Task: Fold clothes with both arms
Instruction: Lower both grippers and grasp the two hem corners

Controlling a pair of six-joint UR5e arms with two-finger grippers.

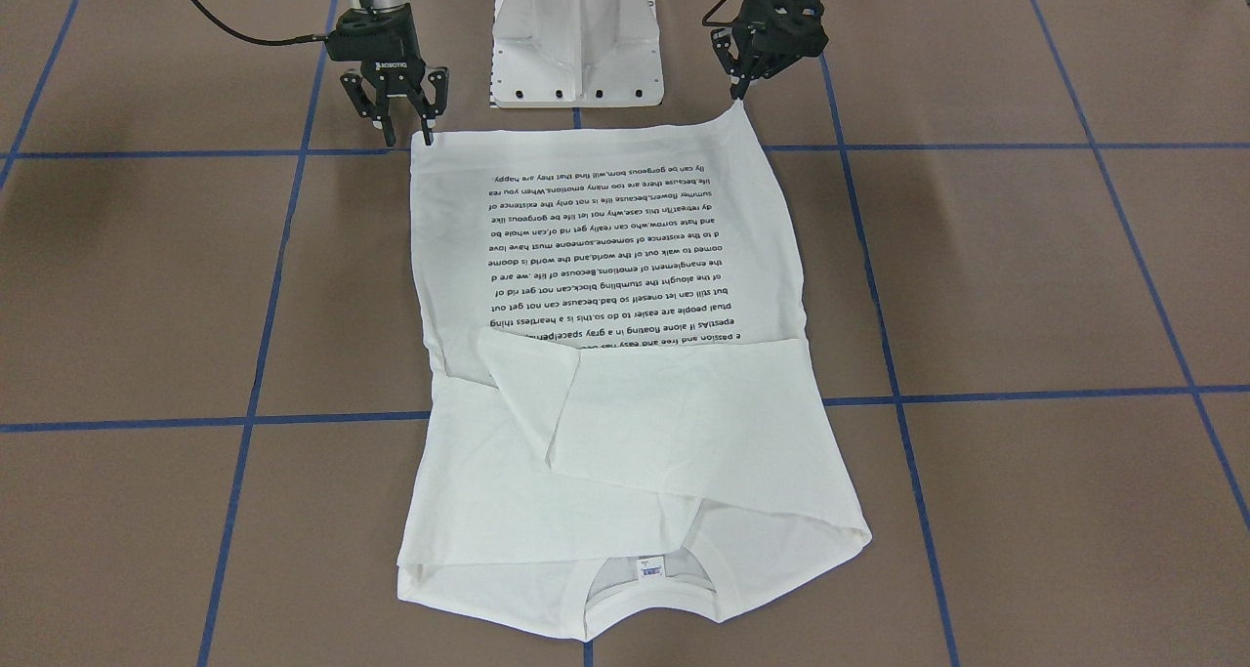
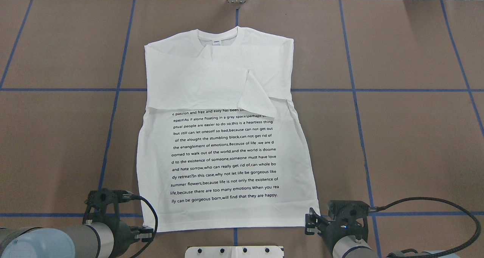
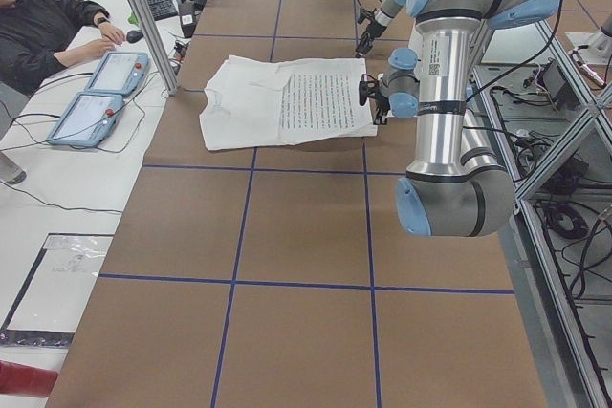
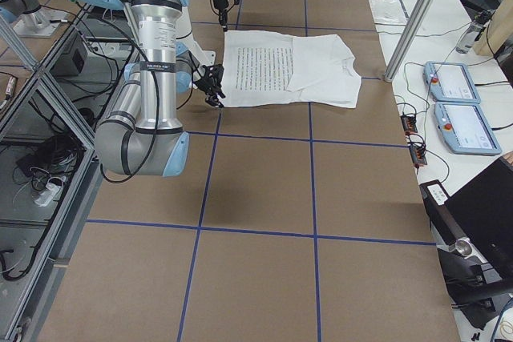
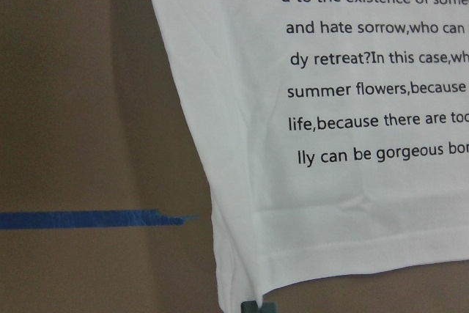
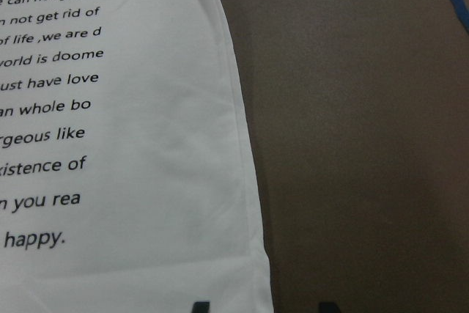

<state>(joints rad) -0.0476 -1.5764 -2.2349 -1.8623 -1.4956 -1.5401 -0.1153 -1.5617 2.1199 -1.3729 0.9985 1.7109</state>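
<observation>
The white short-sleeved T-shirt (image 1: 684, 423) lies flat on the brown table, text side up, both sleeves folded across the chest. Its neckline and label are at the far side from the robot, and its hem is near the base. It also shows in the overhead view (image 2: 211, 76). My left gripper (image 1: 739, 91) is shut on the hem corner on its side; the left wrist view (image 5: 256, 306) shows the tips pinching the hem. My right gripper (image 1: 408, 135) is open at the other hem corner, and the shirt's edge (image 6: 242, 181) runs between its two tips.
The white pedestal base (image 1: 576, 42) stands between the arms, just behind the hem. Blue tape lines (image 1: 146, 423) grid the brown table cover. A seated person (image 3: 43, 26) and two control tablets (image 3: 100, 93) are beyond the table's far edge.
</observation>
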